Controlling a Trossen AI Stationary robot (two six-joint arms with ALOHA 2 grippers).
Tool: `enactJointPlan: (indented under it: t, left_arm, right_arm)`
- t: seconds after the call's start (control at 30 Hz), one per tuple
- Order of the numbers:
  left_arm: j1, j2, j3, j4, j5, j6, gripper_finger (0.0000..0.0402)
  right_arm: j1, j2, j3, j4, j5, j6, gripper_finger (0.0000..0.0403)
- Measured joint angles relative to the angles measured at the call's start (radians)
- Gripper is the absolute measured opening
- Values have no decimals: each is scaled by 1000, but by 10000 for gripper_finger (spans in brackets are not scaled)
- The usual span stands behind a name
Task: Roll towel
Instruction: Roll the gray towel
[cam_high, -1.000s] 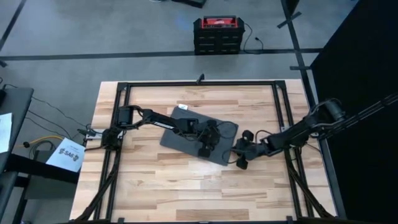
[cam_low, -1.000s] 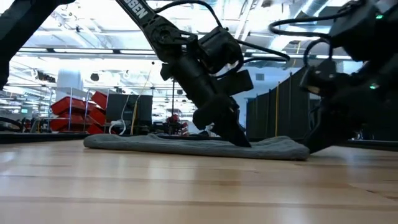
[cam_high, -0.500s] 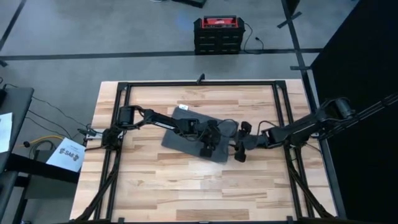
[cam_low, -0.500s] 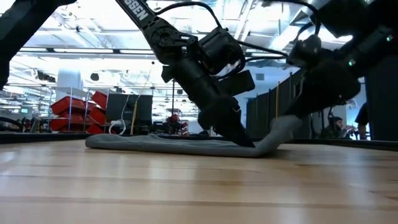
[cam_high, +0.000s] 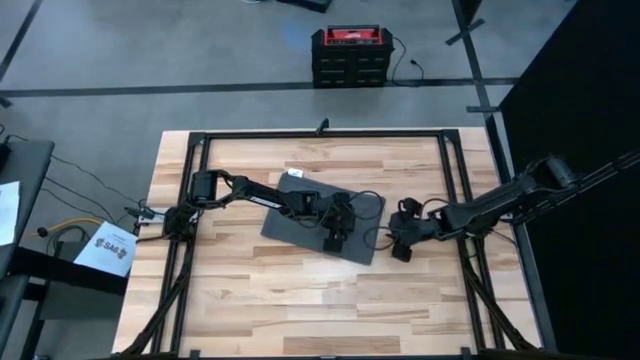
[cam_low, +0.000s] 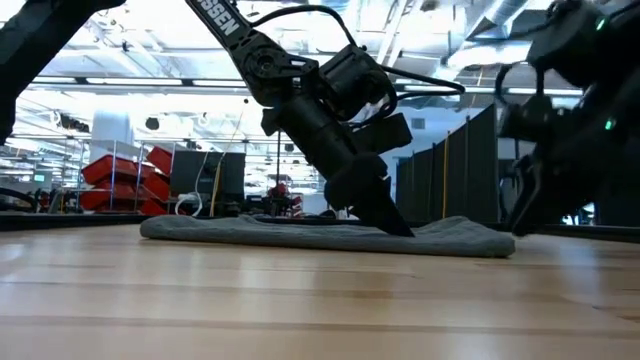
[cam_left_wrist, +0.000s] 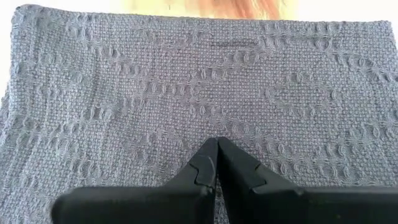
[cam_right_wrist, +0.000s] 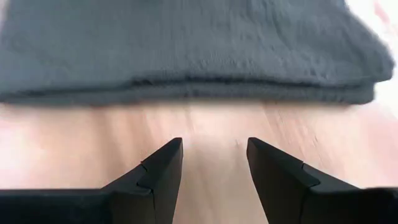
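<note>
The dark grey towel (cam_high: 300, 212) lies flat at the middle of the table, its white tag (cam_high: 293, 172) at the far left corner. My left gripper (cam_high: 333, 240) stands shut on the towel's near right part, slanting down onto it in the low view (cam_low: 398, 228). My right gripper (cam_high: 398, 244) is open just off the towel's right edge, low over bare wood. In the right wrist view its fingers (cam_right_wrist: 163, 167) point at the towel's folded edge (cam_right_wrist: 186, 93) without touching it. My left gripper presses its shut fingertips (cam_left_wrist: 216, 149) down on the towel's upper face (cam_left_wrist: 214, 127), near the towel's right end. The fingers come from above, slanting down toward the table's right. The cloth under them lies flat on the table.
A black frame rail (cam_high: 455, 180) runs along the table's right side, another (cam_high: 190, 180) along its left. A red and black toolbox (cam_high: 348, 55) stands on the floor beyond the far edge. Bare wood (cam_high: 300, 300) spreads across the near half of the table.
Half a second ago the towel's right end stood raised at my right gripper; now that end lies flat on the table again. My right gripper has drawn back toward the table's right edge, clear of the cloth. The left gripper has stayed pressed on the towel.
</note>
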Motion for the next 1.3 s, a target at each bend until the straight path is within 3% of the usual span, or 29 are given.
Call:
enactJointPlan:
  t: [0.3,0.73,1.03,1.3]
  left_arm:
    - [0,0,0,1,-1,-14,0]
    - [0,0,0,0,-1,-14,0]
    - [0,0,0,0,-1,-17,0]
    - [-2,0,0,-2,-2,-41,0]
  right_arm:
    - [-94,175,-4,295,-61,-180,171]
    - [-98,148,107,275,-75,-270,171]
    - [-139,156,137,281,7,-274,171]
    - [-178,230,138,351,20,-156,171]
